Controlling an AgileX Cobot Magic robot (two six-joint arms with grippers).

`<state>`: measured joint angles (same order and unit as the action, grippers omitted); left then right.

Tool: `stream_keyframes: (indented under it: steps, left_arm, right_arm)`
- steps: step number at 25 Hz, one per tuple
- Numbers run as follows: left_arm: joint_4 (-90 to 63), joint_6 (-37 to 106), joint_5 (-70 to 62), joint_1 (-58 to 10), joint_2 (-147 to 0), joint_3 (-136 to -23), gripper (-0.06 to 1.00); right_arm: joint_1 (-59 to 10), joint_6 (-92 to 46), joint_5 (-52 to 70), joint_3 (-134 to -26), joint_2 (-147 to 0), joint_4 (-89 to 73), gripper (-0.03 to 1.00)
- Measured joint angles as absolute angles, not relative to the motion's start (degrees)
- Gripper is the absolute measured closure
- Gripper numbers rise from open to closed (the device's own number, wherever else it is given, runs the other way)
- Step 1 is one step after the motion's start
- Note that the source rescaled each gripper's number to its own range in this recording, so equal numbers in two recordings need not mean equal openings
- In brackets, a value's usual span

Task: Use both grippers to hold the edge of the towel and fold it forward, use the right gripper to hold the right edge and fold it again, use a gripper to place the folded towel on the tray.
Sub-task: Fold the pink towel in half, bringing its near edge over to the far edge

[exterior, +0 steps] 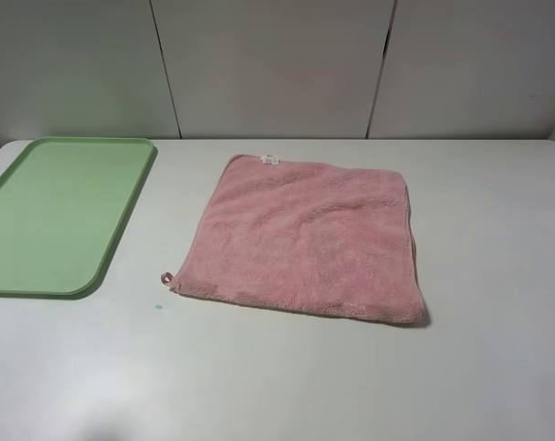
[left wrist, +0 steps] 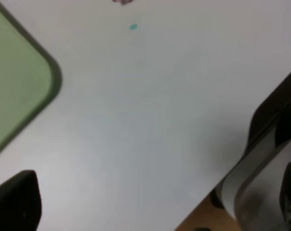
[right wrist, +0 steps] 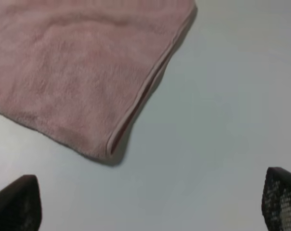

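A pink towel (exterior: 305, 239) of fluffy terry cloth is laid flat on a smooth white table (exterior: 277, 386), roughly square in outline. A small white label (exterior: 268, 159) is seen at its far edge and a tiny pink loop (exterior: 166, 277) at its near corner on the tray side. A light green tray (exterior: 57, 216) of flat plastic, rectangular with rounded corners and a low raised rim, is set beside the towel, apart from it. A small teal speck (exterior: 158, 306) is marked on the table near the loop.

The right gripper (right wrist: 148, 211) is held above bare table with its black, textured fingertips (right wrist: 15, 207) spread wide and released; nothing is grasped between them. The towel's near corner lies ahead of these fingertips, clear of both, and its thin stitched hem (right wrist: 145, 91) runs away from them along the side edge, slightly raised from the pile.

The left gripper (left wrist: 152, 207) is likewise held open with nothing gripped. One black finger (left wrist: 15, 204) is seen plainly; the other is perhaps the dark shape at the opposite side of the wrist view, though it is hard to separate from the dark and grey parts beyond the table's edge. A rounded corner of the tray lies ahead of the plain finger, well apart from it, and the speck is farther ahead, between the fingers' lines. Bare table and, toward the other side, the table's edge are found under the gap.
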<state>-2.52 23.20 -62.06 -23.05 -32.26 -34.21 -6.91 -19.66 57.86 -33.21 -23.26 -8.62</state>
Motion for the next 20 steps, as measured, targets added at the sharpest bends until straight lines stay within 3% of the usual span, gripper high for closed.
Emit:
stream_keyframes:
  steps: [10, 20]
  left_arm:
    - [-0.5, 25.8, -64.5, -29.2, -42.8, -44.7, -0.04]
    - [1.5, 31.8, -65.7, -31.9, -53.1, -45.9, -0.04]
  right_arm:
    - [-6.9, -31.0, 57.9, -37.8, -33.5, -11.7, -0.03]
    - [-6.9, -41.1, 58.0, -38.6, -46.2, -12.8, -0.03]
